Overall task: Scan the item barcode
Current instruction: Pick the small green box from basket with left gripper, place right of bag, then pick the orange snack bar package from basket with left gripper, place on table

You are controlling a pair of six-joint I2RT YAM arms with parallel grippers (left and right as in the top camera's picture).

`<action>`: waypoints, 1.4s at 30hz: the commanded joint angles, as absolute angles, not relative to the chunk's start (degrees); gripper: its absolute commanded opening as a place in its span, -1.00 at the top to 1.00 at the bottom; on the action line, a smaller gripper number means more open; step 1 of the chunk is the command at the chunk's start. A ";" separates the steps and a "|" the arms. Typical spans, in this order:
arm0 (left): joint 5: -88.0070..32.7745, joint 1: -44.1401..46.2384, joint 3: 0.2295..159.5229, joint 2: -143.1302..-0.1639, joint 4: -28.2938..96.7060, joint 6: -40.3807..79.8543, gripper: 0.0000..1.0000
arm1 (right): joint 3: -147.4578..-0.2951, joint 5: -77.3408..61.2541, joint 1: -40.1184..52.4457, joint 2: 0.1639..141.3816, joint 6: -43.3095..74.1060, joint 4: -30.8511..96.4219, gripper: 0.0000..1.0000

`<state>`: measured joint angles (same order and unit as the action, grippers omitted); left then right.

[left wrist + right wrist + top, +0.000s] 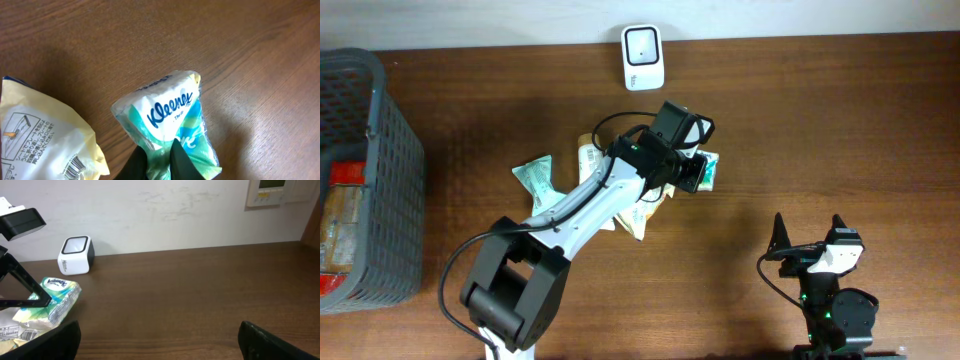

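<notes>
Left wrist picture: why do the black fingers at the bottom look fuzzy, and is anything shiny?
Left wrist view: the left gripper's fingers sit very close to the lens, so they blur, while the tissue pack is sharp; pale glare lies on the table at right. Right wrist view: the right gripper's fingers are dark blurs too. Overhead view: evenly lit, sharp.

Even, soft light; mild glare on the table (265, 127) and tissue pack (167, 112) wrap.

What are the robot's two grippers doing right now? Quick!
Left gripper: closed, pinching the Kleenex tissue pack.
Right gripper: wide open, holding nothing.
</notes>
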<state>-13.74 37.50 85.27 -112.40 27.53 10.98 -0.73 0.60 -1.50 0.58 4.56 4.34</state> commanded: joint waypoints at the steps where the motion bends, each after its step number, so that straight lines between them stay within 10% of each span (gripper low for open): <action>1: -14.15 37.82 85.17 -112.55 27.22 11.29 0.10 | -0.32 0.69 -1.56 0.25 4.71 4.56 -0.97; 3: -14.17 37.71 85.19 -112.55 27.27 11.29 -0.95 | -0.32 0.69 -1.56 0.25 4.73 4.56 -0.97; 4: -13.65 37.60 85.36 -112.42 27.49 11.27 -0.98 | -0.32 0.69 -1.56 0.25 4.71 4.56 -0.97; 20: 5.87 -22.63 98.24 -73.93 55.24 4.40 -0.98 | -0.32 0.69 -1.56 0.25 4.71 4.56 -0.97; 42: 10.59 -35.20 98.24 -85.12 53.60 -6.02 -0.99 | -0.32 0.67 -1.56 0.25 4.73 4.56 -0.97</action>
<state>16.21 -30.74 98.13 -84.36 56.29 -0.78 -0.73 0.62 -1.50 0.62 4.54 4.34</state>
